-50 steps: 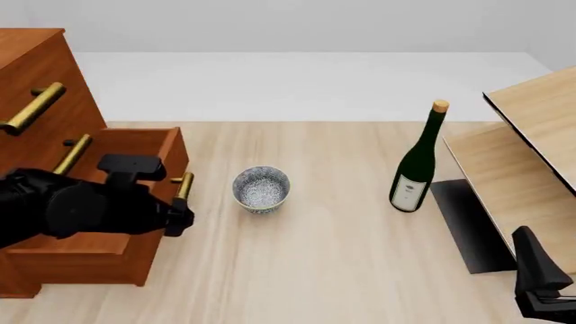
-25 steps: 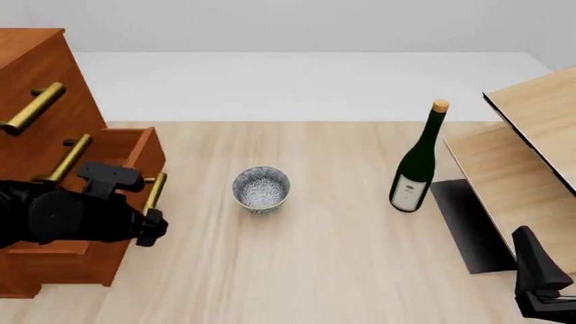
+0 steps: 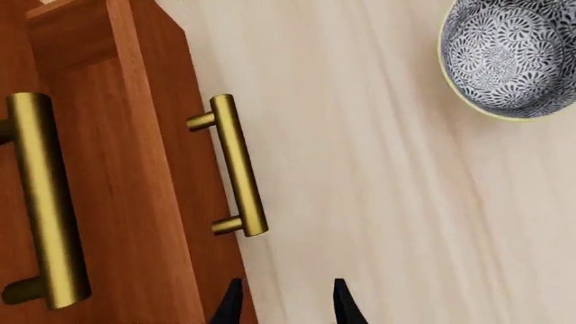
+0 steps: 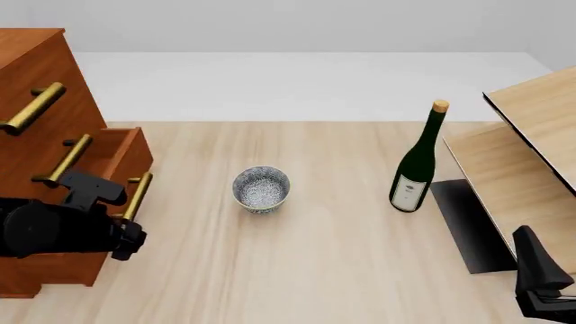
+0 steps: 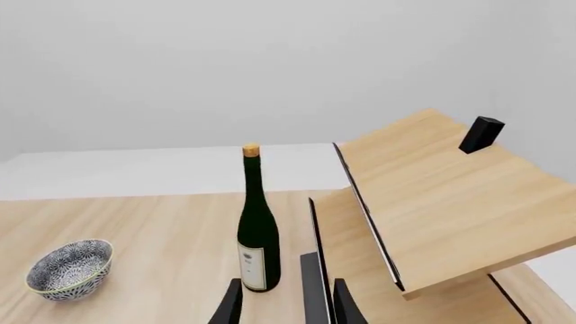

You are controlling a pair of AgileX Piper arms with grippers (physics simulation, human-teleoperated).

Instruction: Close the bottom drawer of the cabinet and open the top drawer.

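Note:
The reddish-brown cabinet [image 4: 32, 57] stands at the table's left edge. Its top drawer [image 4: 63, 88] sits flush, brass handle [image 4: 34, 108] showing. The bottom drawer [image 4: 133, 162] juts out a short way, and its brass handle [image 4: 137, 196] points toward the bowl. My left gripper [image 4: 129, 241] is at the drawer front just past the near end of that handle [image 3: 239, 165], open, with one fingertip [image 3: 229, 304] over the drawer's edge [image 3: 135, 135]. My right gripper [image 4: 529, 246] hangs open and empty at the front right, seen also in the right wrist view [image 5: 283, 304].
A patterned bowl [image 4: 261, 189] sits mid-table, right of the drawer. A green wine bottle [image 4: 416, 162] stands further right. Pale wood furniture [image 4: 531, 135] with a black slab [image 4: 463, 223] at its foot fills the right side. The middle drawer handle [image 4: 65, 158] is above the bottom one.
The bottom drawer has slid leftward into the cabinet by part of its length. My left gripper moved left with it. The right arm has not moved.

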